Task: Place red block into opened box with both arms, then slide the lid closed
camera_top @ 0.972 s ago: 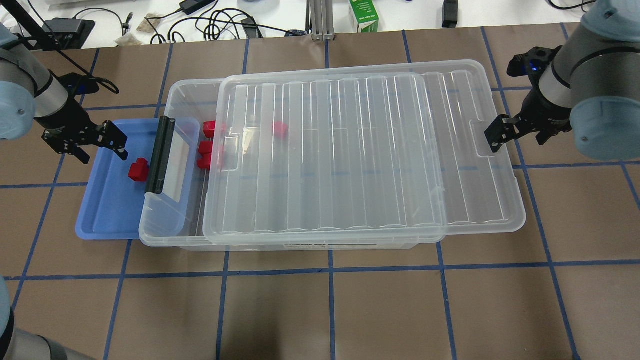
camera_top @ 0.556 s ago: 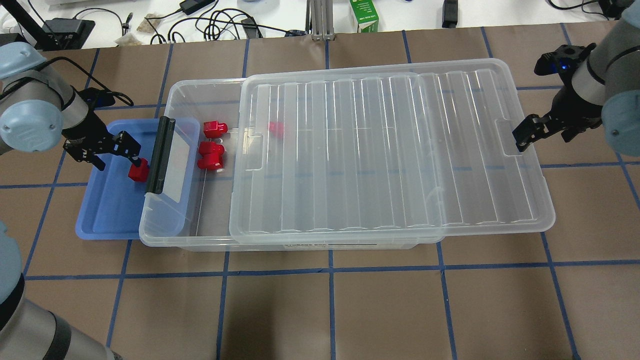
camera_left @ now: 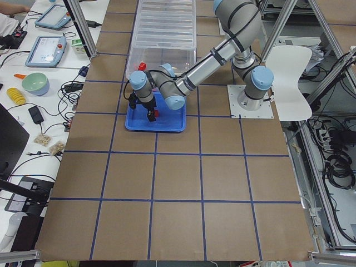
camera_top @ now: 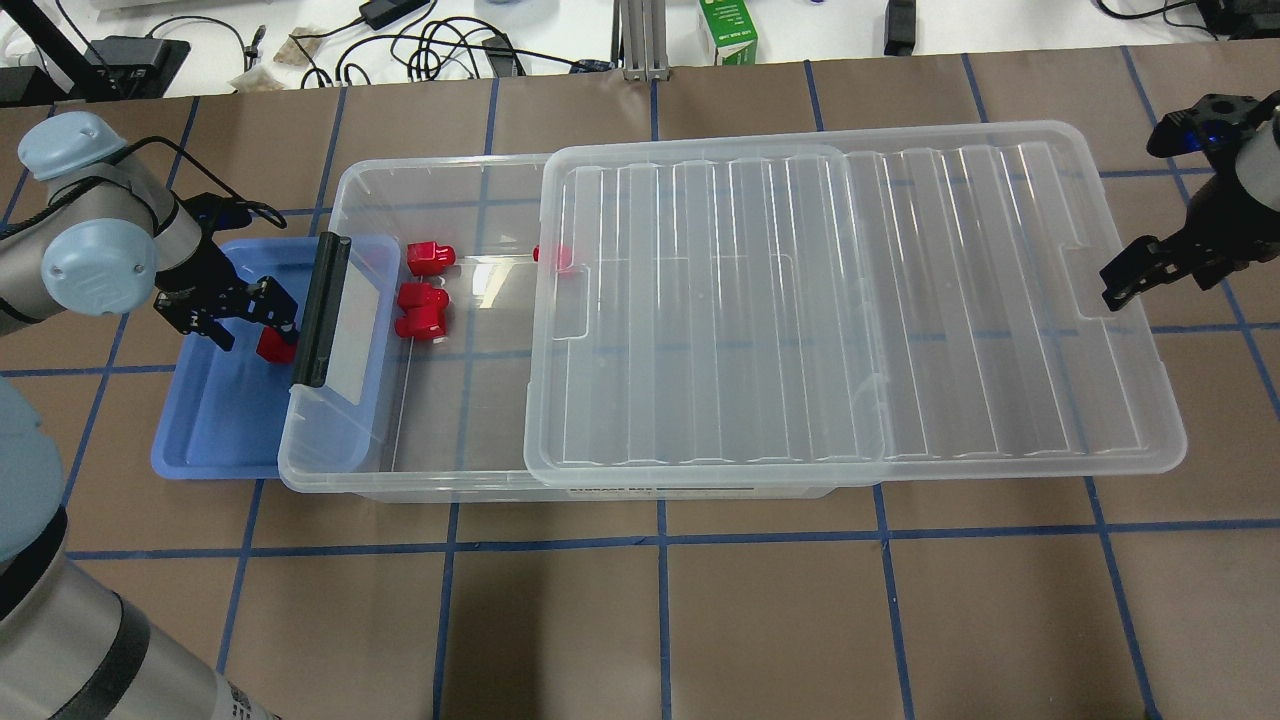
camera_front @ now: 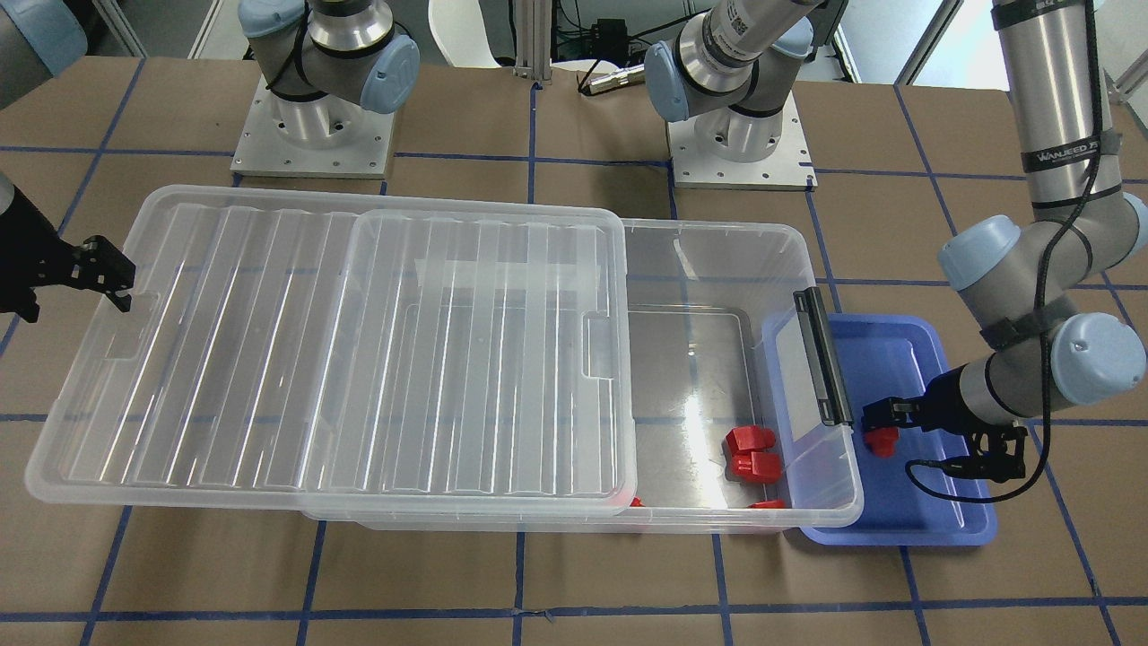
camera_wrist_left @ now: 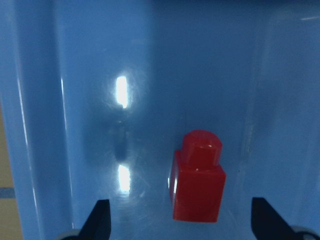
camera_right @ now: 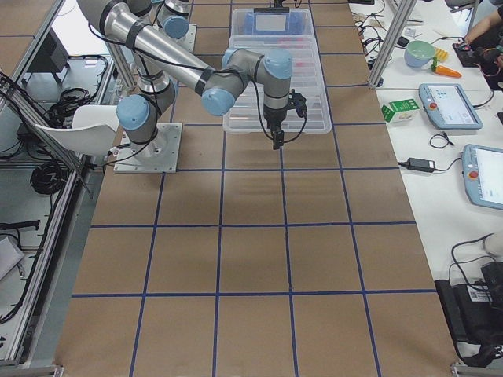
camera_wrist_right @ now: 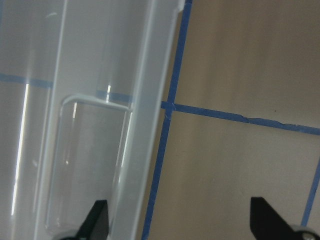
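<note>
A red block (camera_wrist_left: 197,177) lies in the blue tray (camera_top: 215,430), stub end pointing away from the wrist camera. My left gripper (camera_top: 252,322) is low over the block (camera_top: 272,346), open, with a finger on either side of it. The clear box (camera_top: 340,470) stands open at its left end, and four more red blocks (camera_top: 421,310) lie inside. The ribbed lid (camera_top: 800,300) sits on the box, shifted far right and overhanging it. My right gripper (camera_top: 1130,275) is open at the lid's right notch, its fingers straddling the lid's edge (camera_wrist_right: 140,125).
The box's black clip bar (camera_top: 320,310) overlaps the tray's right side, close to my left gripper. Cables and a green carton (camera_top: 727,30) lie past the table's far edge. Brown table with blue tape lines (camera_top: 660,620) stretches in front of the box.
The lid has slid right along the box together with my right gripper, uncovering more of the box's left end. My left gripper has moved down onto the block in the tray.
</note>
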Controlling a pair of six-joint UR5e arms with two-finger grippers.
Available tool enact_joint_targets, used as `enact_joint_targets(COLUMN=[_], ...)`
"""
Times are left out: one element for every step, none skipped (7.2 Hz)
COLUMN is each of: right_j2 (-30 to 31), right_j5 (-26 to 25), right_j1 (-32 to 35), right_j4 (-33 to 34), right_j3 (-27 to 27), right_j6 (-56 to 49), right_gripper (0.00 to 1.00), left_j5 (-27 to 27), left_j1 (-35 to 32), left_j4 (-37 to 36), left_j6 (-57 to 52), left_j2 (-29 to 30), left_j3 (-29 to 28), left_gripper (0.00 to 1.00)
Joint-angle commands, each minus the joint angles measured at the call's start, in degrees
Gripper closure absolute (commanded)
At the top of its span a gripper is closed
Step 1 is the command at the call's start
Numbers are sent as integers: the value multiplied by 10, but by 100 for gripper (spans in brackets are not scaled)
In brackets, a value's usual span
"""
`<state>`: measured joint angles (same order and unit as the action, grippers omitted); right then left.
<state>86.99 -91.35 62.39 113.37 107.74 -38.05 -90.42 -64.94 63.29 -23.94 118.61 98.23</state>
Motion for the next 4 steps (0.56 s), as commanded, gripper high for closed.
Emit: enact_joint_targets(right_j2=[4,5,6,11], right_j5=[2,2,3,5], right_j1=[-14,-14,-14,-13], right_j4=[-3,-4,-5,-6], right_j3=[1,1,0,-4], right_j6=[-14,-12,-11,-5], right_gripper=[0,0,0,0], left_j5=[0,0,2,3], left_j1=[0,0,0,-4], left_j4=[-1,-1,-2,0], left_j6=[-1,0,-1,6], left_j2=[8,9,9,9], left_j3=[0,0,-1,-7], left_gripper=[45,60,100,100])
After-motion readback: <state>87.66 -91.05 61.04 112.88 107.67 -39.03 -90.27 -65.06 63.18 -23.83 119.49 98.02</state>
